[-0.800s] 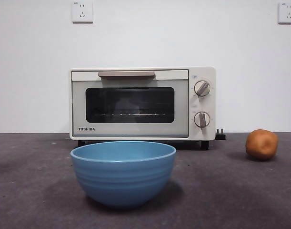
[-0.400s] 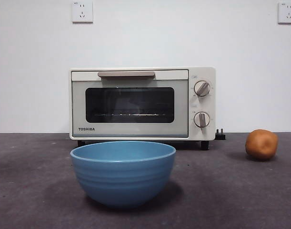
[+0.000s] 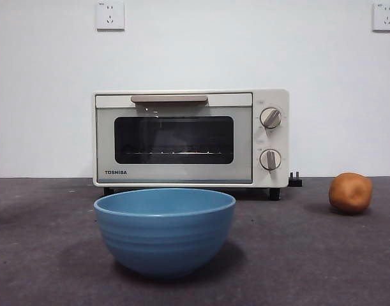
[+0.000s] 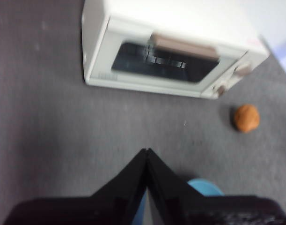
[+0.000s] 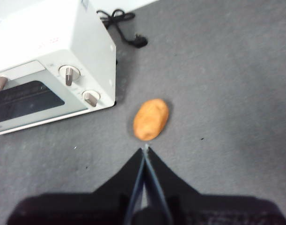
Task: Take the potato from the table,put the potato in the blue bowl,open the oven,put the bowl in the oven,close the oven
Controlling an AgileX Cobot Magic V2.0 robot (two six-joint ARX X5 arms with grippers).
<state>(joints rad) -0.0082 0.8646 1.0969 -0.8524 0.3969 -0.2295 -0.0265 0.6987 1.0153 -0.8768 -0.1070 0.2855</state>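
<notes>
The orange-brown potato [image 3: 351, 192] lies on the dark grey table [image 3: 309, 255] at the right, beside the oven. It shows in both wrist views, potato [image 5: 151, 119] and potato [image 4: 246, 117]. The blue bowl [image 3: 165, 229] stands empty in front of the oven; only its rim [image 4: 206, 186] peeks past my left jaws. The cream TOSHIBA oven [image 3: 191, 137] has its door closed. My right gripper [image 5: 145, 149] is shut and hovers above the table just short of the potato. My left gripper [image 4: 146, 152] is shut, held over the bowl and facing the oven [image 4: 171, 49].
The oven's black power cord and plug [image 5: 126, 28] lie on the table behind its right side. Two wall sockets [image 3: 110, 15] sit high on the white wall. Neither arm appears in the front view.
The bowl, potato and oven stand as before. Only the reflections in the oven's glass door have shifted slightly.
</notes>
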